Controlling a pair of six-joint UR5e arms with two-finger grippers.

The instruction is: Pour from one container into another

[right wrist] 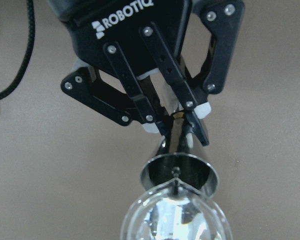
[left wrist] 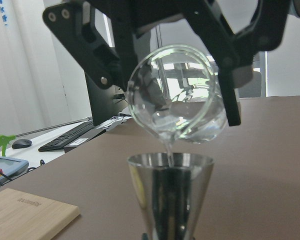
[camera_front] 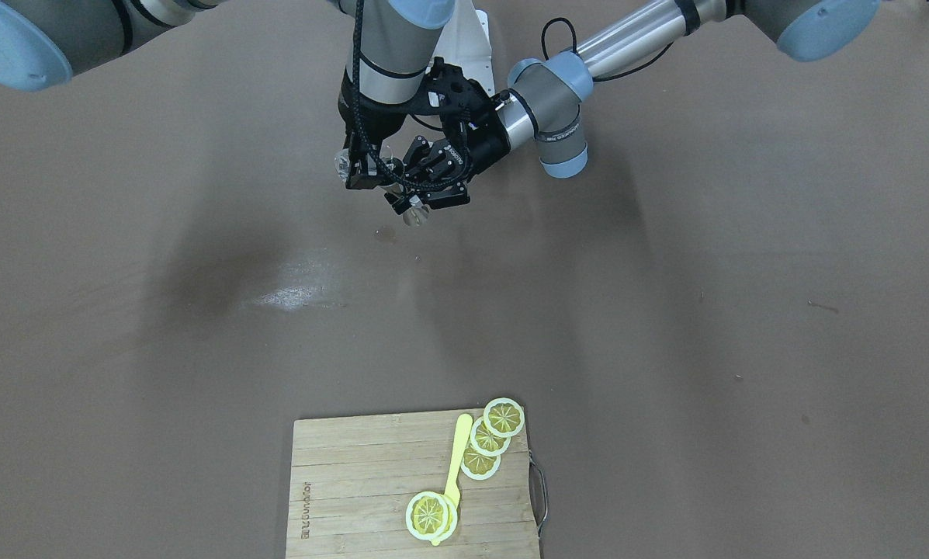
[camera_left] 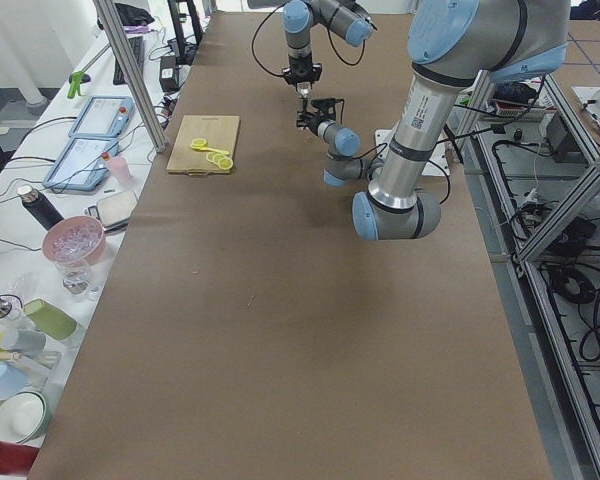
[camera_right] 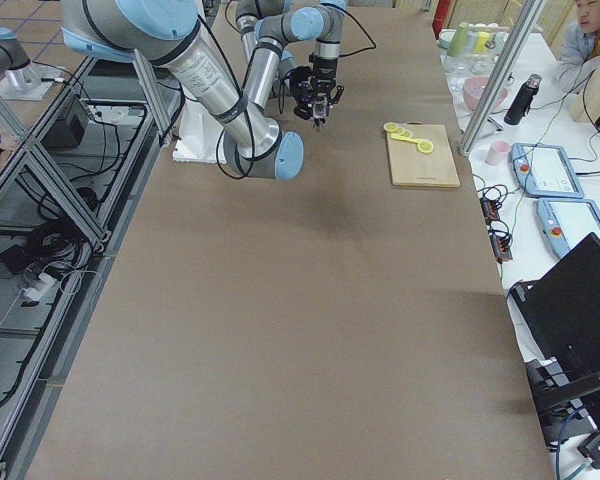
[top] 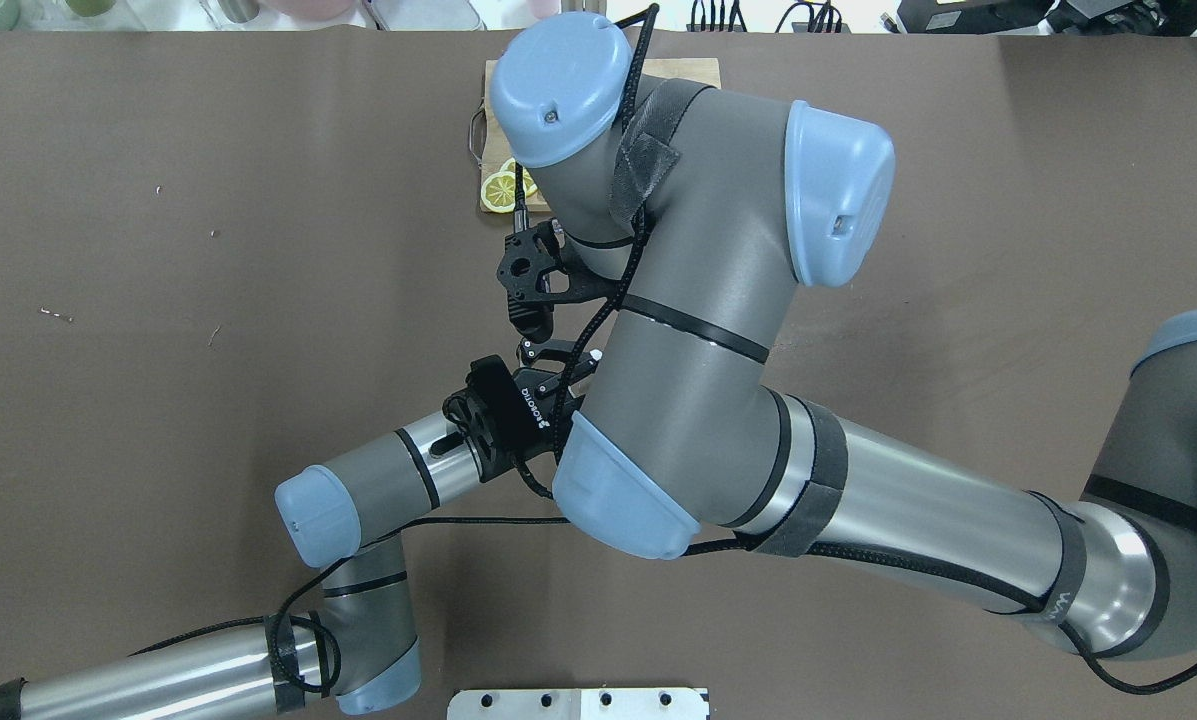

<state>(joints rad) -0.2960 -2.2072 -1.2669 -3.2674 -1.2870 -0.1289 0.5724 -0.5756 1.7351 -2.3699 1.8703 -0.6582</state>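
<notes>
The clear glass cup (left wrist: 177, 95) is tipped steeply, mouth down, and my right gripper (left wrist: 175, 75) is shut on it, with a black finger on each side. A thin clear stream (left wrist: 169, 150) runs from its rim into the grey steel jigger (left wrist: 170, 195) right below. In the right wrist view my left gripper (right wrist: 177, 122) is shut on the narrow waist of the jigger (right wrist: 179, 170), with the cup (right wrist: 176, 220) just over its mouth. From the front, both grippers meet above the table near the robot's base, and the jigger (camera_front: 416, 216) hangs under the left gripper (camera_front: 425, 198).
A wooden cutting board (camera_front: 355, 497) with lemon slices (camera_front: 503, 417) and a yellow utensil (camera_front: 456, 458) lies at the far side of the table. A small wet spot (camera_front: 386, 233) marks the brown table under the grippers. Cups and bottles stand on the side bench (camera_left: 70, 250).
</notes>
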